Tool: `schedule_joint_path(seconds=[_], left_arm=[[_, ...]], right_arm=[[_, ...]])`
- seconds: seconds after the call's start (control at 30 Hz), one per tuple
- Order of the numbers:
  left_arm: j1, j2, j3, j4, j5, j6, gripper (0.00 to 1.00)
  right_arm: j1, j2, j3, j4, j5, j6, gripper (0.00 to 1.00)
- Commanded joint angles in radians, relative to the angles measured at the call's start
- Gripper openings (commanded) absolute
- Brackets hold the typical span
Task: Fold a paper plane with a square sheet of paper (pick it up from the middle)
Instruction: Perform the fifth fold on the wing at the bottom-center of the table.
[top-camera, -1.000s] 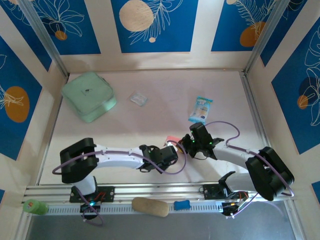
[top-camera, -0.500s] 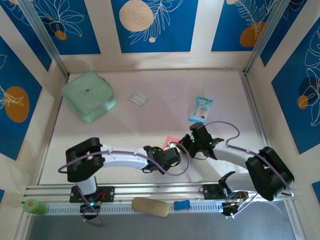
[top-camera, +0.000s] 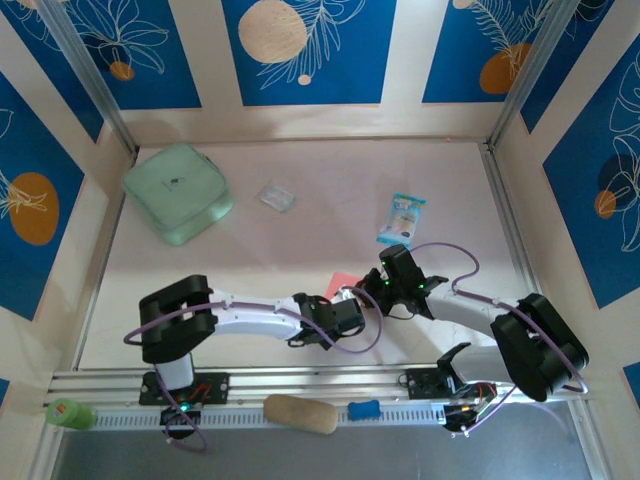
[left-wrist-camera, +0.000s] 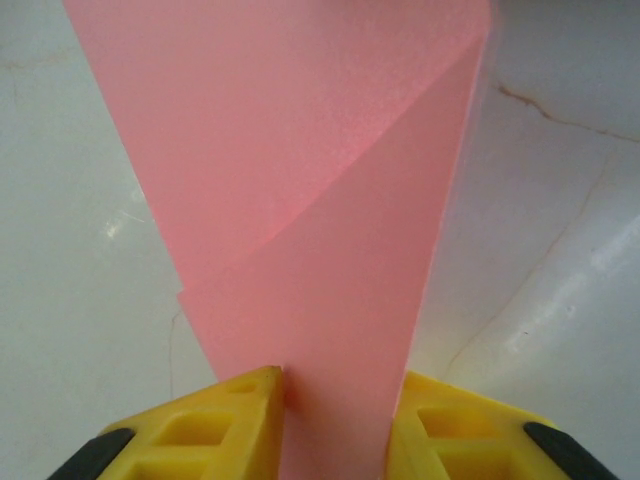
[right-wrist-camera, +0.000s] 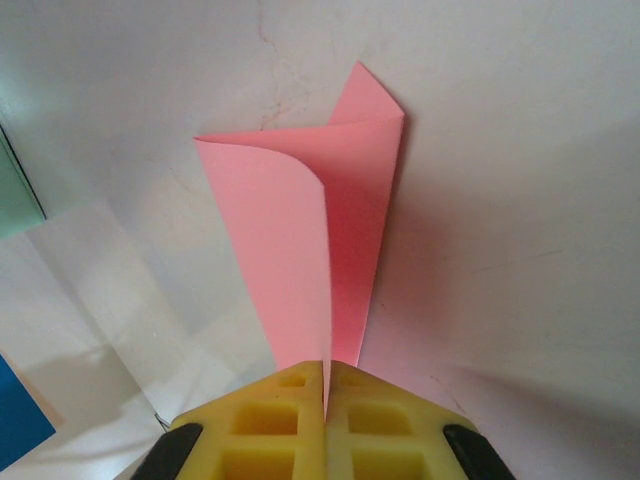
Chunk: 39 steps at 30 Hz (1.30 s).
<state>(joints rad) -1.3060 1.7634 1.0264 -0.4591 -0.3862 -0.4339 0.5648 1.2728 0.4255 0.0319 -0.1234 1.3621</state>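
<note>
Left hand (left-wrist-camera: 338, 400) is close to right hand (right-wrist-camera: 326, 385), jaws narrowing around square sheet of paper (left-wrist-camera: 300, 190). Can't tell if pinched yet. Right hand clamps shut on folded sheet, front-middle of table (top-camera: 300, 170). Two-hand hold nearly ready for next crease.

Between the left claw (left-wrist-camera: 340, 388) and the right claw (right-wrist-camera: 326, 383) the folded pink paper (left-wrist-camera: 300, 200) bars passage. Beyond them, bare tabletop (top-camera: 300, 250) runs free to the snack packet (top-camera: 402, 219), clear wrapper (top-camera: 277, 197) and mint-green pouch (top-camera: 178, 192).
</note>
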Motion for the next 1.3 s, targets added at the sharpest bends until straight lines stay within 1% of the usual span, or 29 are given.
schedule_joint_path(seconds=[0.0, 0.17, 0.47, 0.9, 1.17, 1.27], left_arm=[[-0.013, 0.010, 0.024, -0.032, -0.029, 0.020, 0.27], [-0.012, 0.008, 0.026, -0.039, -0.043, 0.017, 0.26], [-0.012, 0.007, 0.026, -0.039, -0.046, 0.015, 0.22], [-0.013, -0.035, -0.005, -0.002, -0.038, -0.005, 0.26], [-0.016, -0.039, -0.015, 0.003, -0.026, -0.015, 0.26], [-0.015, -0.044, -0.019, 0.004, -0.023, -0.016, 0.23]], right_arm=[[-0.005, -0.008, 0.019, -0.027, -0.018, 0.001, 0.00], [-0.007, -0.009, 0.020, -0.026, -0.018, 0.001, 0.00], [-0.008, -0.013, 0.018, -0.030, -0.019, 0.000, 0.00], [-0.011, -0.020, 0.009, -0.036, -0.012, 0.003, 0.00], [-0.011, -0.022, 0.010, -0.045, -0.009, 0.002, 0.00], [-0.011, -0.023, 0.009, -0.049, -0.007, 0.002, 0.00]])
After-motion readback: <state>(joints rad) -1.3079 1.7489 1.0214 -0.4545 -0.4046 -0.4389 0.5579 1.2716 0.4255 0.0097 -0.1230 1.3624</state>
